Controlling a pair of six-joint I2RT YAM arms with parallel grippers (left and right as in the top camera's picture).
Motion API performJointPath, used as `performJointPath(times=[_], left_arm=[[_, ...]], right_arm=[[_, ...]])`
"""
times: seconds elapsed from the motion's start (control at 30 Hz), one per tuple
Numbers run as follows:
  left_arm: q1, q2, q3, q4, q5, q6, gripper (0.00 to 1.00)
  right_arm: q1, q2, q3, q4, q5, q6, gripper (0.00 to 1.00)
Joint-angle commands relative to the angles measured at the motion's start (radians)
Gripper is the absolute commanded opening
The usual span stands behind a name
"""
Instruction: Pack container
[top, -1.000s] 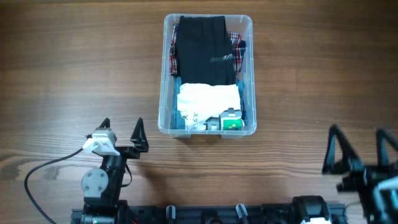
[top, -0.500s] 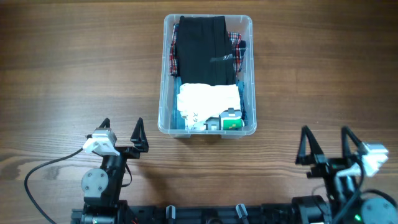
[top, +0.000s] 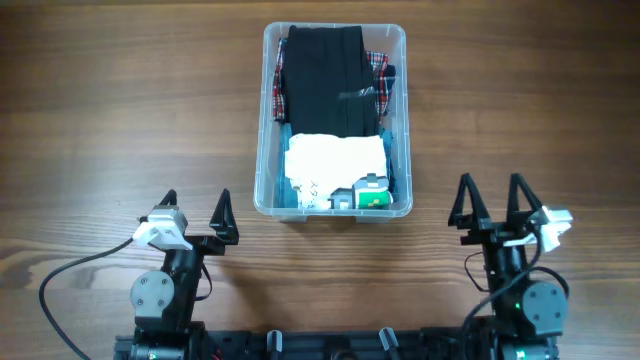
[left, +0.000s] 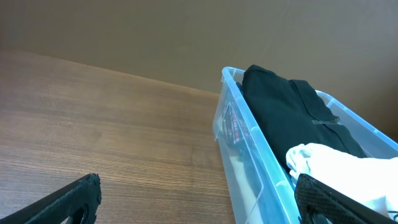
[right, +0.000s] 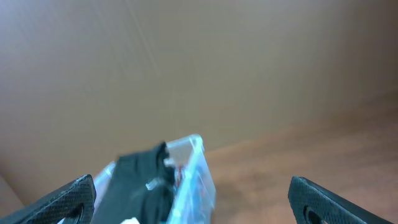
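The container (top: 263, 130) is seen standing on the wooden table (top: 100, 100), in the middle and toward the far side, well apart from both grippers and touched by neither. It is already filled. A black folded garment (top: 322, 80) is laid across the far half, with a red plaid cloth (top: 378, 68) showing at its sides. A white cloth (top: 335, 158) is spread over the near half, and a small green-and-grey item (top: 372, 193) is tucked against the near wall. The left gripper (top: 195, 200) is held on the near side, to the left of the container's near-left corner — its jaws are spread wide and nothing is held between them. The right gripper (top: 491, 185) is placed off the near-right corner, its jaws likewise wide apart and empty. In the left wrist view the container is seen ahead and to the right of the gap between the fingers; in the blurred right wrist view it is seen low and left of centre.
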Motion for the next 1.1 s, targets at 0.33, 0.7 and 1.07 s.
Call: performJointPath(times=[0.33,0.7,1.07], left_arm=[[0.008,-0.011,-0.006,-0.004,-0.017,-0.002,1.00],[0.008,-0.011,-0.006,-0.003,-0.017,-0.002,1.00],[0.008,-0.011,-0.006,-0.003,-0.017,-0.002,1.00]], right_arm=[[0.005,-0.016,-0.068,-0.093,-0.084,-0.203,1.00],[0.005,-0.015,-0.068,-0.092,-0.084,-0.204,1.00],[0.005,-0.015,-0.068,-0.092,-0.084,-0.204,1.00]])
